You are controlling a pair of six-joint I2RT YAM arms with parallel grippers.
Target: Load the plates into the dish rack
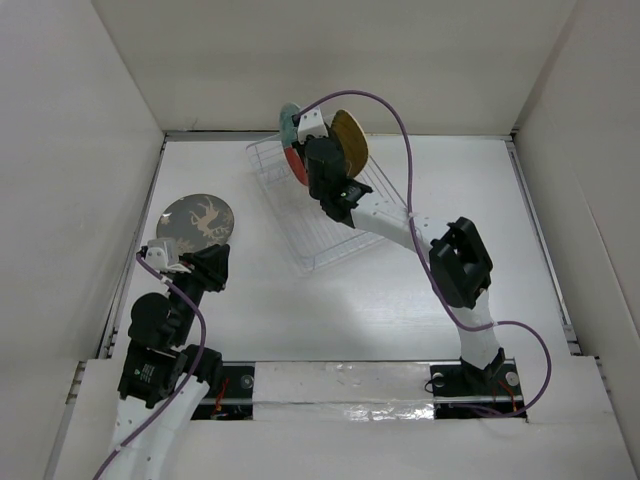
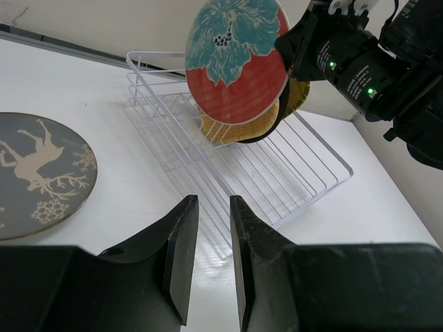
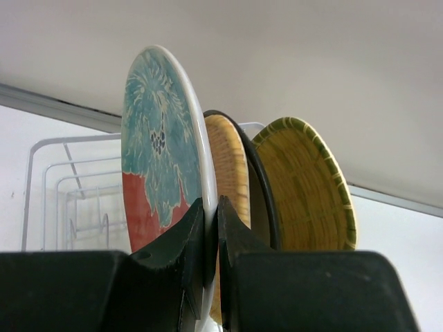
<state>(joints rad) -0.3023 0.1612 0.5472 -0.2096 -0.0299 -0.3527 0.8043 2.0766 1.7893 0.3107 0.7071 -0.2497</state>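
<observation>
Right claw (image 3: 210, 207) is clamped tight on the rim of the red-and-teal plate (image 3: 156, 159), a finger on each face, and the plate stands upright on edge, flower side towards the left arm! From overhead that claw (image 1: 318, 165) is way out over the far end of the rack (image 1: 330, 235), the arm stretched diagonally across the table (image 1: 400, 300). Whether the plate's lower edge touches the wires, I cannot tell: the left wrist view shows it low over the rack (image 2: 297, 173) with its bottom edge in front of the others. Right behind it, three plates are up on edge, packed close: a tan woven plate (image 3: 230, 162), a dark-rimmed plate (image 3: 261, 187) tucked right against it, and a second woven plate (image 3: 304, 187) with a greenish striped rim at the back. Over to the other side now: the left claw (image 2: 213, 204) is held high above the table, fingers parted by a narrow gap with nothing between them. Just ahead of it and to its left the grey plate (image 2: 34, 173) with the pale deer lies flat on the table, outside the rack and well apart from the plates standing there.
</observation>
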